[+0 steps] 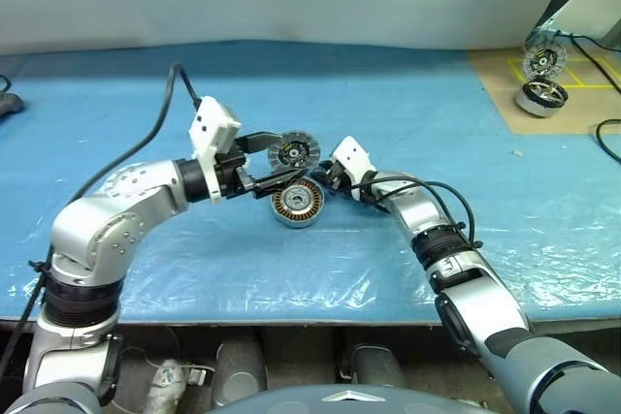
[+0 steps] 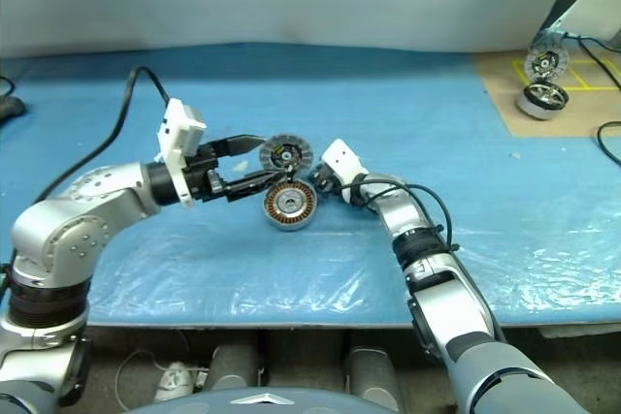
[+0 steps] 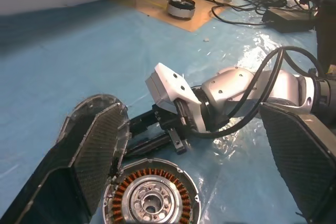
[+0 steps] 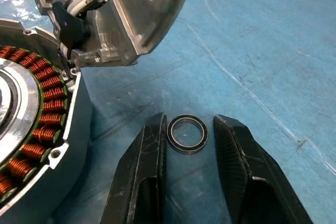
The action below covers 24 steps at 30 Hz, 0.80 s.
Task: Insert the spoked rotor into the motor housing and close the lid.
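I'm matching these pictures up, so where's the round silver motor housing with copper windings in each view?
Left eye view: motor housing mid-table, centre.
Right eye view: same, centre.
Left wrist view: beside a black finger.
Right wrist view: near a small black ring.
Shared landmark: crinkled blue table sheet.

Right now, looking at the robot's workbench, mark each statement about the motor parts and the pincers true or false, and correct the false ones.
1. A small dark ring lies on the blue sheet between the right pincer's fingers. True.
2. The lid lies flat, closing the motor housing. False: it stands tilted above the housing, by the left pincer.
3. Copper windings show round the housing's inside. True.
4. The right pincer is clamped on the housing. False: its fingers stand apart beside it, either side of the ring.
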Available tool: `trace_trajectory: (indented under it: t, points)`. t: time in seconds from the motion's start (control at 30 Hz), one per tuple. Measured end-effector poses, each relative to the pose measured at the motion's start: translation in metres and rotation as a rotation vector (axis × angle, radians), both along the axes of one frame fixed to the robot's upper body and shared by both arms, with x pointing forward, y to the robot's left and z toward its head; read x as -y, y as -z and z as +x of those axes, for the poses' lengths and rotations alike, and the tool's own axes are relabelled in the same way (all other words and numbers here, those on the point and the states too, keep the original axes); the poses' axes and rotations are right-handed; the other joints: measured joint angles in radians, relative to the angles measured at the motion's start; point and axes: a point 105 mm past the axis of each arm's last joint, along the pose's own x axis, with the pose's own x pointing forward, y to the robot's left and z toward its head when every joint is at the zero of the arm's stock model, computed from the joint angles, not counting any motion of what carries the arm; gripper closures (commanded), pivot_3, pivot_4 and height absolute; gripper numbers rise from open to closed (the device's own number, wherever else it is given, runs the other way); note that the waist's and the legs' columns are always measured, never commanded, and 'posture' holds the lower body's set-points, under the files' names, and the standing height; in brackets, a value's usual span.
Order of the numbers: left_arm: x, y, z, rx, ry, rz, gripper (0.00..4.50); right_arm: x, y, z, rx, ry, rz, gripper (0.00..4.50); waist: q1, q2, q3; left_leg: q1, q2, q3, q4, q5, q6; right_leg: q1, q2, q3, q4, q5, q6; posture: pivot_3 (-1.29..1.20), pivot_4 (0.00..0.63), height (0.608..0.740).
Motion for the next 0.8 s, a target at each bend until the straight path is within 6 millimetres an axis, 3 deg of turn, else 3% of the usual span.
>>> trace_trajectory:
  t: [0.13,0.3,0.5,0.67,0.8]
  points:
    - [-0.014,-0.006,-0.003,0.000,-0.013,-0.002,0.00,0.001,-0.004,0.000,0.001,0.000,0.000,3.07,0.001,0.000,0.000,-0.002,0.000,-0.001,0.000,0.000,0.000,-0.001,0.000,-0.001,-0.001,0.000,0.000,0.00,0.150,0.740]
    - [-0.015,-0.010,-0.011,0.000,0.000,-0.013,0.00,-0.002,-0.024,-0.012,0.024,-0.054,0.048,3.07,0.004,0.000,0.000,-0.002,0.000,-0.001,0.000,0.000,0.000,-0.001,0.000,-0.001,-0.001,0.000,0.001,0.00,0.150,0.740]
    - [0.007,-0.023,-0.002,0.014,0.032,-0.020,0.00,0.020,-0.046,-0.037,0.057,-0.132,-0.029,3.07,0.012,0.000,0.001,-0.002,-0.001,-0.001,0.000,0.000,0.000,-0.001,0.000,0.000,-0.001,0.000,0.001,0.00,0.150,0.740]
    - [0.005,-0.011,0.007,-0.038,0.019,-0.013,0.00,0.030,-0.053,-0.062,0.000,-0.216,-0.080,3.07,-0.001,0.000,0.001,-0.001,0.001,-0.001,-0.001,0.000,0.000,-0.001,0.002,0.000,-0.001,0.000,0.001,0.00,0.150,0.740]
    - [-0.003,0.008,0.001,-0.084,0.020,-0.016,0.00,0.011,-0.054,-0.083,-0.079,-0.318,-0.026,3.07,-0.007,0.000,0.001,-0.001,0.001,-0.001,-0.004,0.000,0.000,-0.001,0.002,0.000,-0.002,0.000,0.001,0.00,0.150,0.740]
